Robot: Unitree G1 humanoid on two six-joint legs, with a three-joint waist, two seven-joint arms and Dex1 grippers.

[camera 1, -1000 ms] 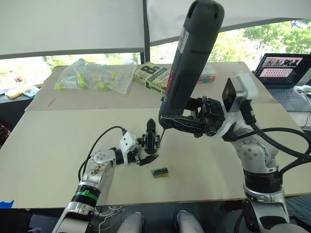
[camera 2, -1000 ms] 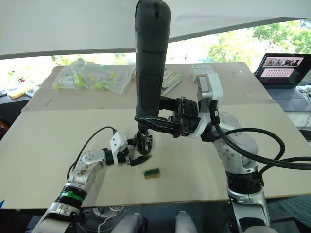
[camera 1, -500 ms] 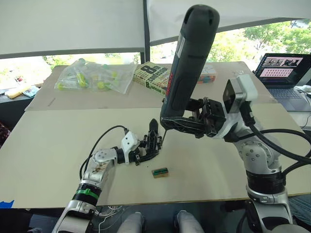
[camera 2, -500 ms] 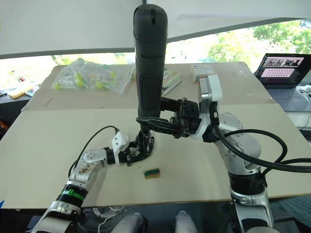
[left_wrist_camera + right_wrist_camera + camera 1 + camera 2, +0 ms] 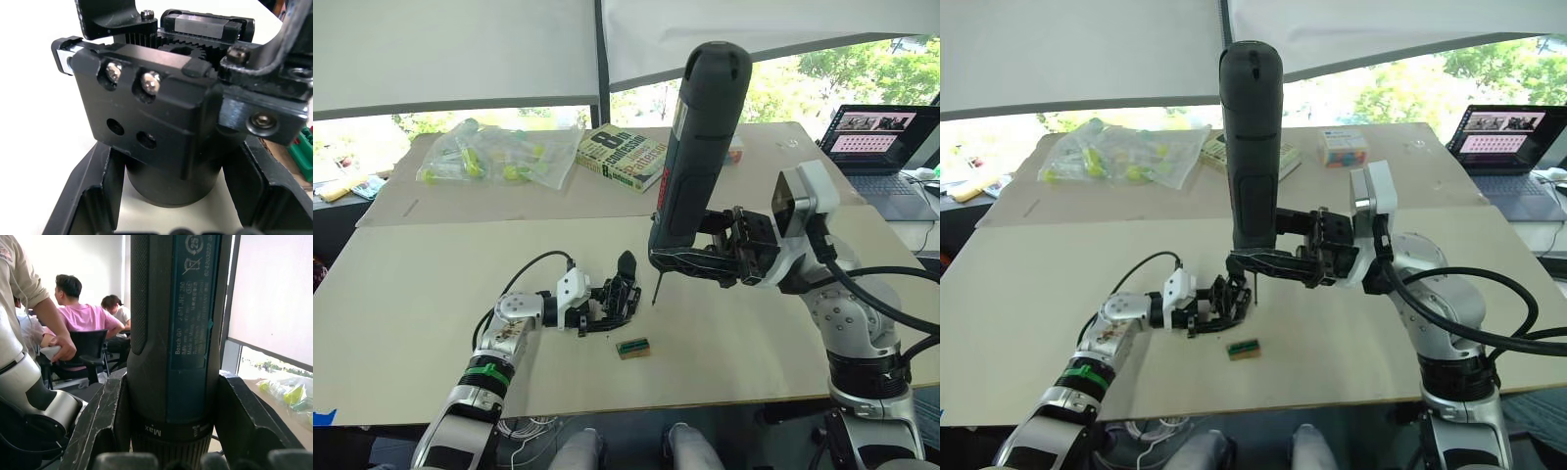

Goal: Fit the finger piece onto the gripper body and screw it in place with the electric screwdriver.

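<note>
**Black-on-black assembly: driver poised, screws partly in**

Black gripper body [image 5: 619, 297] sat on the cardboard table [image 5: 411, 294], clamped round its base by the left gripper [image 5: 607, 308], fingers [image 5: 93, 196] closed on both sides. Left forearm lay low, reaching in from the near-left edge. Left wrist view showed two screws [image 5: 132, 76] seated in the block and two holes below them empty. Finger piece [image 5: 626, 264] stuck up from the body, apparently already fitted. So my read: fitting done, screwing partway or pending. Small green part [image 5: 634, 347] lay just beside. Right gripper [image 5: 705, 262] was closed on the electric screwdriver [image 5: 695, 157], held near-upright, slightly tilted, bit [image 5: 656, 290] just right of the body, not visibly touching. Right arm bent at the elbow, wrist turned inward.
</note>
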